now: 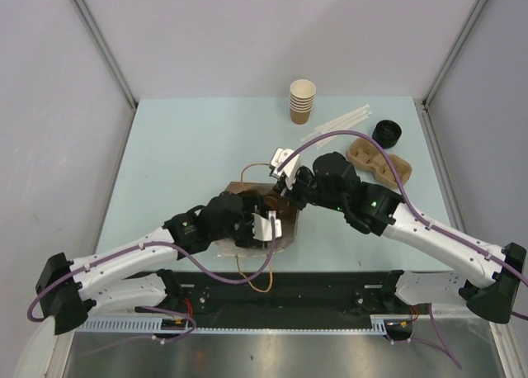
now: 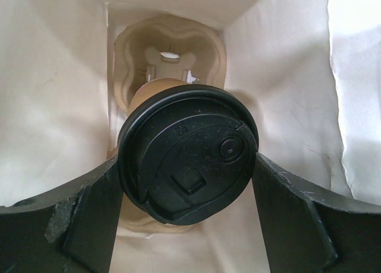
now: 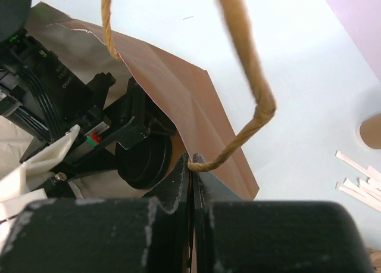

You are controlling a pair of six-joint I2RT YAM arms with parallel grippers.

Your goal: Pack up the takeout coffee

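Our left arm reaching forward, left gripper [image 2: 187,186] clamped on the takeout coffee [image 2: 184,145], our right gripper [image 3: 191,176] pinched closed on the paper bag [image 3: 178,94]

The coffee cup [image 2: 152,90] is matt tan paper under a black plastic lid [image 2: 187,157], faintly glossy, dust-flecked. My left fingers [image 2: 89,216] and right fingers [image 3: 165,228] are matt black plastic, chipped pale at the edges. The bag [image 3: 178,89] is smooth brown paper, pale and creased inside; its handle [image 3: 245,46] is twisted paper cord. The tray [image 2: 205,43] is rough moulded pulp.
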